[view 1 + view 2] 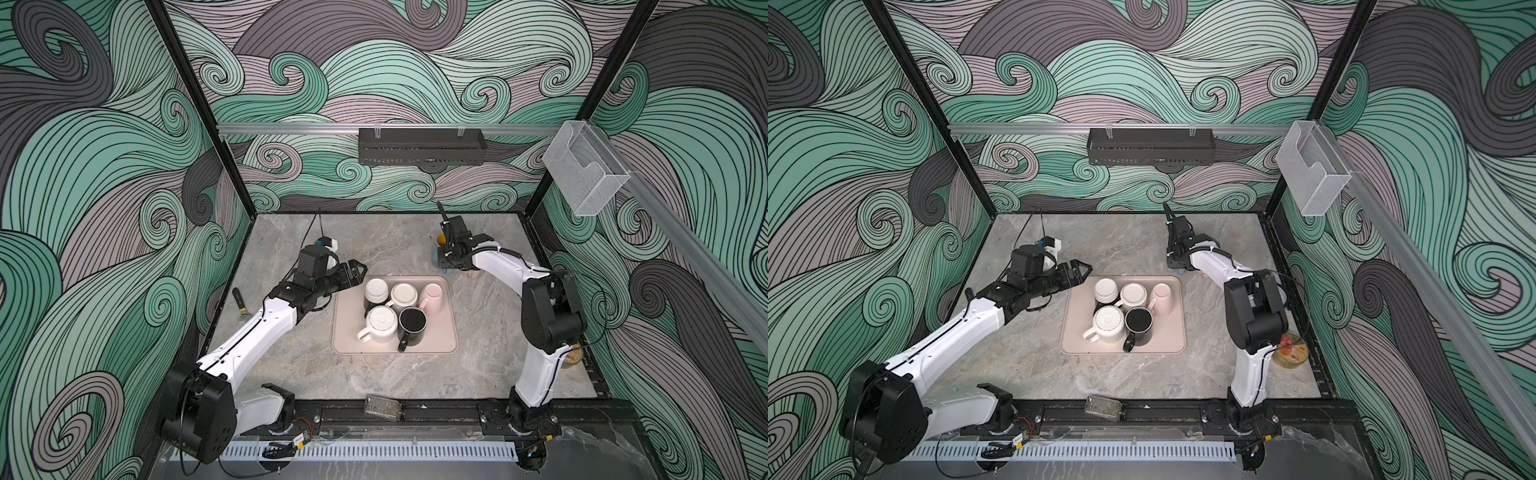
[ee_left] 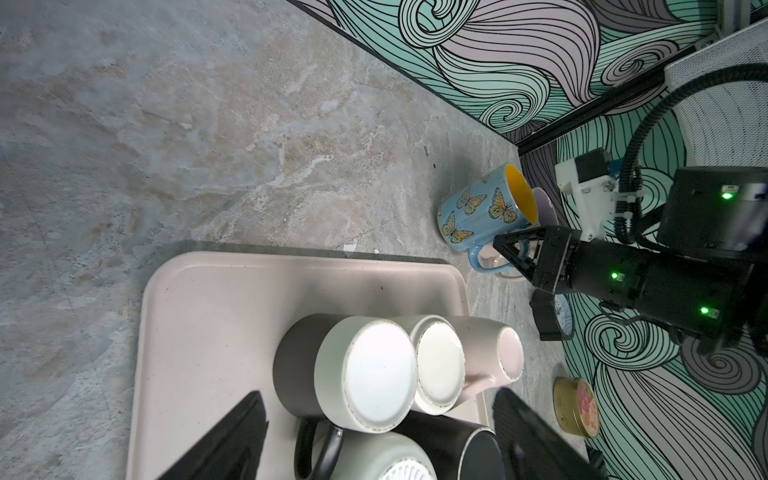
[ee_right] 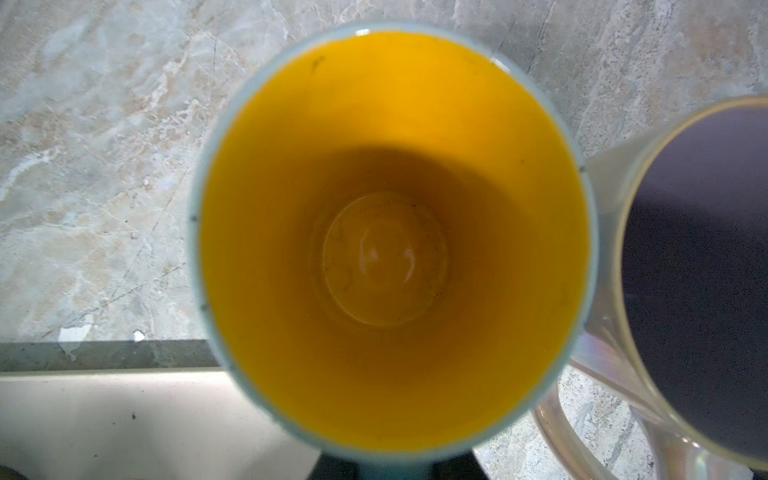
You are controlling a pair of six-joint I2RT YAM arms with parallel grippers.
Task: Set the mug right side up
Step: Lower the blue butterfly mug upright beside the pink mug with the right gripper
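Note:
A blue butterfly mug (image 2: 478, 216) with a yellow inside (image 3: 390, 232) stands mouth up on the table at the back right, just beyond the tray. My right gripper (image 2: 509, 253) is shut on its blue handle (image 3: 392, 467), and in both top views it hides most of the mug (image 1: 440, 240). Several other mugs stand base up on the beige tray (image 1: 345, 332): a dark grey one (image 1: 376, 291), a cream one (image 1: 403, 296), a pink one (image 1: 432, 297), a white ribbed one (image 1: 382, 322) and a black one (image 1: 412, 324). My left gripper (image 1: 358, 272) hangs open and empty by the tray's far left corner.
A pale glossy mug (image 3: 698, 291) with a dark inside stands mouth up, close against the blue one. A round tin (image 1: 1291, 353) sits by the right arm's base. A scraper (image 1: 239, 303) lies at the left edge. A glass jar (image 1: 382, 407) lies at the front edge.

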